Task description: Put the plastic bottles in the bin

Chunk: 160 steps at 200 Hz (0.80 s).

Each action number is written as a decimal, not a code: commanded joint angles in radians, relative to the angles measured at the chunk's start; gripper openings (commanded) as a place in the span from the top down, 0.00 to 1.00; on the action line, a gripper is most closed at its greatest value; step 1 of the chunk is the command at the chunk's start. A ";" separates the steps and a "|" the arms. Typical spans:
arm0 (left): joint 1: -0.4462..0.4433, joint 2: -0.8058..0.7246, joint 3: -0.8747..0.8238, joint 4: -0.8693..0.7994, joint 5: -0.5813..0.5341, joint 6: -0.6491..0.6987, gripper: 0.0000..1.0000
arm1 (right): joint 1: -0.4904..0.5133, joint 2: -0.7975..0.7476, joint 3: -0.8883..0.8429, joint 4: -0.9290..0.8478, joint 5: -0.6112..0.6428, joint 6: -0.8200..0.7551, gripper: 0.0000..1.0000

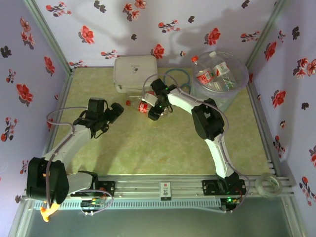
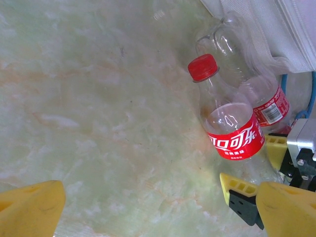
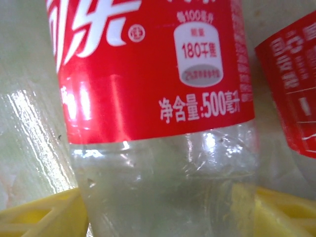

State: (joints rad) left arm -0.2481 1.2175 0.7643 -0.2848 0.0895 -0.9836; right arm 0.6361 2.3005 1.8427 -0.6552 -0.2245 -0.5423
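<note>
A clear plastic bottle (image 1: 143,107) (image 2: 232,133) (image 3: 158,98) with a red cap and red label lies on the table in front of the white case. My right gripper (image 1: 154,112) (image 3: 163,212) has its yellow fingers closing in on both sides of the bottle's lower body. A second red-labelled bottle (image 2: 261,98) lies right behind it, against the case. My left gripper (image 1: 116,112) (image 2: 158,212) hangs open to the left of the bottles, with nothing in it. The bin (image 1: 242,84) stands at the back right with several bottles (image 1: 212,74) inside.
The white rectangular case (image 1: 135,73) sits at the back centre, just behind the two bottles. A blue-green cable loop (image 1: 175,76) lies between case and bin. Flowered walls close in the table. A clear tape roll (image 1: 269,185) rests on the front rail at right.
</note>
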 commanded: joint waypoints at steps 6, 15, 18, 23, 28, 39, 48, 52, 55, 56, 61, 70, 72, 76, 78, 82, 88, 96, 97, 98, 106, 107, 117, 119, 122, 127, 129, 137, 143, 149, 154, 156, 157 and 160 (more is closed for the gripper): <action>0.008 -0.001 -0.003 0.003 0.010 0.023 0.01 | 0.007 0.005 -0.007 0.023 0.028 0.020 0.30; 0.007 -0.002 -0.003 0.002 0.012 0.023 0.01 | 0.007 0.001 -0.006 0.018 0.028 0.017 0.35; 0.007 -0.001 -0.003 0.002 0.011 0.022 0.01 | 0.007 0.000 -0.005 0.015 0.027 0.015 0.35; 0.008 -0.004 -0.003 0.000 0.012 0.023 0.01 | 0.007 -0.003 -0.006 0.009 0.027 0.013 0.36; 0.008 -0.003 -0.003 0.000 0.012 0.023 0.01 | 0.007 -0.006 -0.006 0.002 0.026 0.010 0.36; 0.008 -0.006 -0.002 -0.003 0.011 0.024 0.01 | 0.008 -0.021 -0.011 -0.014 0.020 0.000 0.37; 0.009 -0.009 -0.002 -0.002 0.010 0.024 0.01 | 0.010 -0.040 -0.024 -0.021 0.015 -0.007 0.37; 0.009 -0.009 0.000 -0.004 0.011 0.025 0.01 | 0.010 -0.048 -0.034 -0.023 0.013 -0.011 0.38; 0.010 -0.009 0.002 -0.006 0.010 0.026 0.01 | 0.010 -0.058 -0.040 -0.024 0.011 -0.012 0.38; 0.009 -0.009 0.002 -0.006 0.010 0.026 0.01 | 0.010 -0.060 -0.044 -0.024 0.010 -0.013 0.39; 0.009 -0.010 0.005 -0.008 0.011 0.028 0.01 | 0.009 -0.076 -0.059 -0.024 0.006 -0.015 0.39; 0.009 -0.010 0.010 -0.012 0.010 0.031 0.01 | 0.010 -0.107 -0.085 -0.024 -0.003 -0.019 0.39; 0.009 -0.011 0.011 -0.013 0.012 0.031 0.01 | 0.010 -0.114 -0.090 -0.025 -0.005 -0.020 0.39; 0.010 -0.011 0.013 -0.014 0.011 0.032 0.01 | 0.010 -0.126 -0.098 -0.028 -0.009 -0.020 0.39; 0.009 -0.011 0.013 -0.014 0.011 0.033 0.01 | 0.010 -0.132 -0.102 -0.030 -0.011 -0.019 0.40; 0.010 -0.012 0.015 -0.014 0.011 0.034 0.01 | 0.010 -0.144 -0.109 -0.035 -0.014 -0.019 0.40; 0.010 -0.013 0.013 -0.013 0.010 0.034 0.01 | 0.010 -0.161 -0.116 -0.043 -0.018 -0.020 0.40; 0.011 -0.012 0.013 -0.012 0.010 0.034 0.01 | 0.009 -0.182 -0.121 -0.056 -0.019 -0.020 0.41; 0.011 -0.012 0.013 -0.011 0.010 0.034 0.01 | 0.009 -0.184 -0.122 -0.058 -0.020 -0.020 0.41; 0.011 -0.013 0.013 -0.012 0.011 0.034 0.01 | 0.010 -0.187 -0.123 -0.059 -0.021 -0.021 0.41; 0.010 -0.012 0.013 -0.014 0.011 0.034 0.01 | 0.010 -0.211 -0.132 -0.064 -0.024 -0.020 0.41; 0.010 -0.012 0.013 -0.014 0.012 0.034 0.01 | 0.010 -0.215 -0.134 -0.064 -0.025 -0.020 0.41; 0.012 -0.010 0.015 -0.014 0.010 0.033 0.01 | 0.010 -0.249 -0.148 -0.065 -0.030 -0.019 0.43; 0.011 -0.010 0.015 -0.014 0.012 0.033 0.01 | 0.009 -0.256 -0.149 -0.066 -0.032 -0.020 0.43; 0.012 -0.011 0.015 -0.016 0.011 0.033 0.01 | 0.009 -0.265 -0.154 -0.067 -0.034 -0.019 0.43; 0.010 -0.012 0.016 -0.017 0.010 0.033 0.01 | 0.009 -0.280 -0.160 -0.070 -0.039 -0.018 0.43; 0.011 -0.012 0.016 -0.017 0.012 0.033 0.01 | 0.009 -0.286 -0.164 -0.070 -0.042 -0.019 0.43; 0.010 -0.016 0.017 -0.019 0.010 0.034 0.01 | 0.009 -0.309 -0.174 -0.071 -0.047 -0.018 0.43; 0.010 -0.017 0.015 -0.016 0.010 0.036 0.01 | 0.010 -0.325 -0.182 -0.072 -0.049 -0.017 0.43; 0.012 -0.018 0.010 -0.010 0.009 0.034 0.01 | 0.010 -0.341 -0.187 -0.075 -0.048 -0.013 0.43; 0.012 -0.017 0.007 -0.005 0.009 0.033 0.01 | 0.008 -0.354 -0.190 -0.078 -0.049 -0.009 0.43; 0.012 -0.015 0.005 -0.002 0.009 0.032 0.01 | 0.008 -0.360 -0.189 -0.078 -0.049 -0.007 0.43; 0.013 -0.014 0.005 -0.001 0.009 0.031 0.01 | 0.008 -0.361 -0.191 -0.078 -0.049 -0.007 0.43; 0.013 -0.012 0.003 0.003 0.009 0.030 0.01 | 0.007 -0.370 -0.194 -0.079 -0.048 -0.004 0.44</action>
State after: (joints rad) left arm -0.2474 1.2175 0.7643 -0.2848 0.0906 -0.9752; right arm 0.6380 2.0037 1.6726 -0.7059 -0.2440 -0.5499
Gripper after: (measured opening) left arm 0.991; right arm 0.568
